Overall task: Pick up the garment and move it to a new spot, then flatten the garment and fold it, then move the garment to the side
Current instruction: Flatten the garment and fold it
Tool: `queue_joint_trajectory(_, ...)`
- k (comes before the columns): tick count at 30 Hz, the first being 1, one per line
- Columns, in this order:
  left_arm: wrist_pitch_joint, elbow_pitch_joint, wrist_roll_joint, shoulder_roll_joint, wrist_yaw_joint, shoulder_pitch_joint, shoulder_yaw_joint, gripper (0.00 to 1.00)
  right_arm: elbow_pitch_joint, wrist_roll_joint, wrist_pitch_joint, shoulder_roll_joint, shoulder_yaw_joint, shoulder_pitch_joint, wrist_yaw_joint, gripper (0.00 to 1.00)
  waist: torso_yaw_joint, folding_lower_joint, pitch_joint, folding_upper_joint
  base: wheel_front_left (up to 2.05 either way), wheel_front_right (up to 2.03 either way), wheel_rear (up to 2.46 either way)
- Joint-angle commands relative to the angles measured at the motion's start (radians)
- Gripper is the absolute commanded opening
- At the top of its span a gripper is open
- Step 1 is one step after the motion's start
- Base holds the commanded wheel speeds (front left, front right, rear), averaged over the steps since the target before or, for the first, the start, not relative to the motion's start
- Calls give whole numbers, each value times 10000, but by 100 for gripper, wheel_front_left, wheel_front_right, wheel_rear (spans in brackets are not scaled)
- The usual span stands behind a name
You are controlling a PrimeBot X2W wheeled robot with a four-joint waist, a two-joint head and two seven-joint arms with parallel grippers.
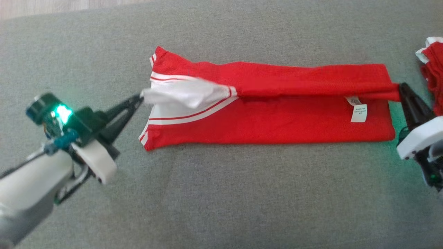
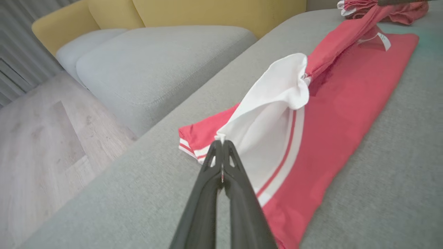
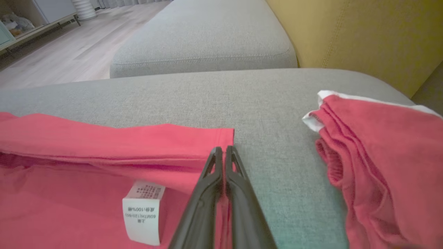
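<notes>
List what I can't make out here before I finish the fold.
Care label: print too small to read, head view.
Second red garment: cut off by the head view's right edge.
Head view, blurred: white part of the garment by the left hand.

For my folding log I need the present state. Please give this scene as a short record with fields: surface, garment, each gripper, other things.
surface: grey sofa cushion
garment: red with white stripes, lying lengthwise across the cushion, one long edge lifted between the grippers
left gripper: shut on the white fabric at the garment's left end
right gripper: shut on the red edge at the garment's right end
care label: white, near the right end, exposed
other: second red garment, bunched, to the right, apart from the first
</notes>
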Motion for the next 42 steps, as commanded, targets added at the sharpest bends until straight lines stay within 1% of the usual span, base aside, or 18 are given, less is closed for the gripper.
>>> queue_joint_trajectory(1,-32,-228,-130,487,160,-84,457,0,-270,-106,30,-122,-74,256,-9,0,6,1,18,0,0,0,0)
queue_joint_trajectory(6,-162,-332,-249,375,498,587,460,0,-388,-263,154,134,-513,722,-9,0,24,1,-7,0,0,0,0)
queue_joint_trajectory(7,-216,-316,-315,311,569,720,477,0,-384,-282,191,195,-607,815,-9,34,27,1,-37,0,0,0,0)
queue_joint_trajectory(8,-268,-289,-390,245,644,857,506,31,-373,-310,193,256,-728,892,-9,100,28,1,-66,0,0,0,0)
queue_joint_trajectory(9,-324,-261,-443,168,736,987,545,100,-348,-352,130,321,-897,959,-9,100,33,1,-104,0,0,0,0)
queue_joint_trajectory(12,-486,-211,-718,-145,1091,1483,829,100,-346,-558,-132,524,-1351,1276,-9,100,60,1,-283,0,0,0,0)
queue_joint_trajectory(14,-553,-193,-747,-382,1567,1869,1122,100,-421,-712,-344,711,-1757,1595,-9,100,86,1,-433,0,0,0,0)
queue_joint_trajectory(16,-580,-321,-696,-687,2197,2333,1659,100,-548,-860,-511,1004,-2268,1968,-9,100,112,1,-604,0,0,0,0)
queue_joint_trajectory(19,-587,-845,-29,-1191,3365,3258,2915,100,-709,-1219,-663,1596,-3168,2533,-9,100,184,1,-874,0,0,0,0)
queue_joint_trajectory(20,-587,-845,-29,-1191,3365,3258,2915,100,-709,-1219,-663,1596,-3168,2533,-9,100,184,1,-874,0,0,0,0)
queue_joint_trajectory(23,-589,-1408,838,-1783,4216,4395,4038,100,-713,-1656,-692,2246,-4025,2967,-9,100,340,1,-1184,0,0,0,0)
queue_joint_trajectory(26,-589,-1821,1776,-2356,4682,5399,4780,100,-461,-2263,-590,2776,-4903,3093,-9,100,575,1,-1510,0,0,0,0)
queue_joint_trajectory(29,-590,-2137,2657,-2842,4955,6224,5216,100,-83,-2846,-454,3236,-5830,2891,-9,100,826,1,-1790,0,0,0,0)
queue_joint_trajectory(31,-590,-2449,3015,-3274,4986,6742,5534,100,271,-3258,-363,3427,-6484,2680,-9,100,1057,1,-1903,0,0,0,0)
queue_joint_trajectory(33,-590,-2622,3327,-3590,4765,7166,5729,100,616,-3677,-282,3587,-7018,2423,-9,100,1263,1,-1956,0,0,0,0)
queue_joint_trajectory(35,-591,-2604,3635,-3764,4533,7482,5894,100,953,-4037,-199,3746,-7410,2143,-9,100,1418,1,-1986,0,0,0,0)
queue_joint_trajectory(39,-591,-2518,4208,-4035,4160,7768,6256,100,1521,-4518,-182,3940,-7940,1648,-9,100,1674,1,-1964,0,0,0,0)
queue_joint_trajectory(42,-591,-2491,4558,-4216,3979,7889,6533,100,2072,-4845,-102,3950,-8252,1391,-9,100,1766,1,-1931,0,0,0,0)
